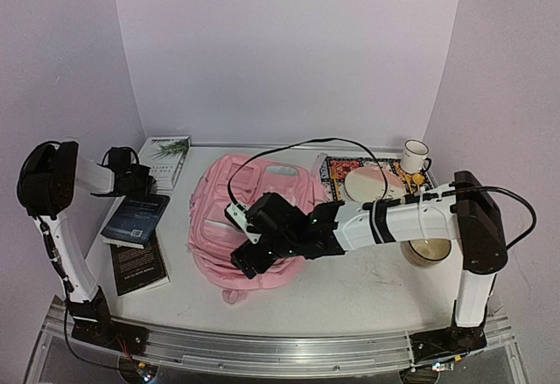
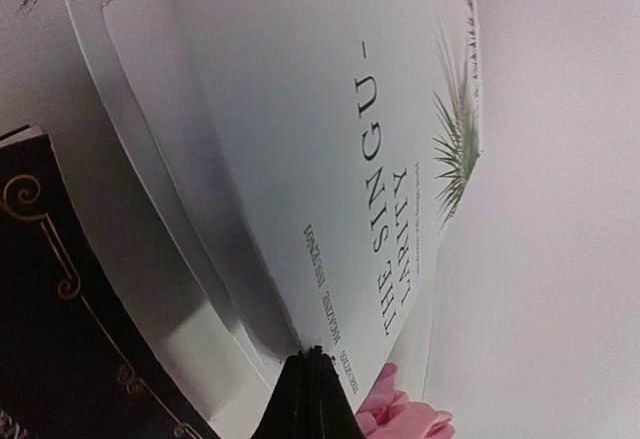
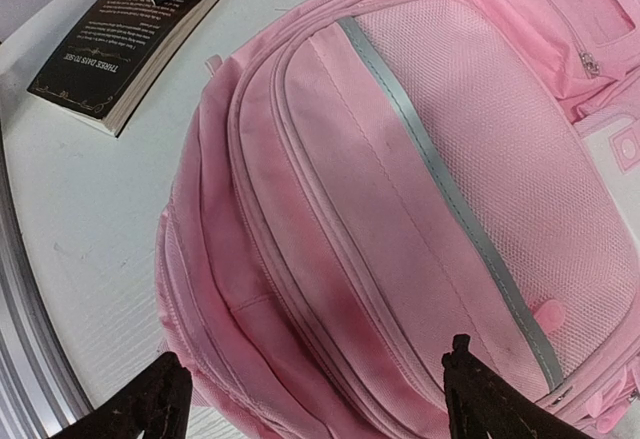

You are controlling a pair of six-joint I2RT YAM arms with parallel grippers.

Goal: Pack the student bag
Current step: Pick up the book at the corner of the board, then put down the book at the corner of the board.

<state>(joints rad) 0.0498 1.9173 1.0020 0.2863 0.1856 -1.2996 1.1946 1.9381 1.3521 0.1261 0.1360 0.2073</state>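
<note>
The student bag is a large pink backpack lying flat mid-table with its main zip open. My right gripper hovers over the bag's near left part, open. In the right wrist view its fingertips straddle the bag's unzipped side without touching it. My left gripper is at the far left by a white book. In the left wrist view it is shut, its tips at the edge of that white book's cover; nothing shows between them.
A blue book and a black book lie left of the bag. At the right are a patterned mat, a plate, a white mug and a bowl. Walls close in on three sides.
</note>
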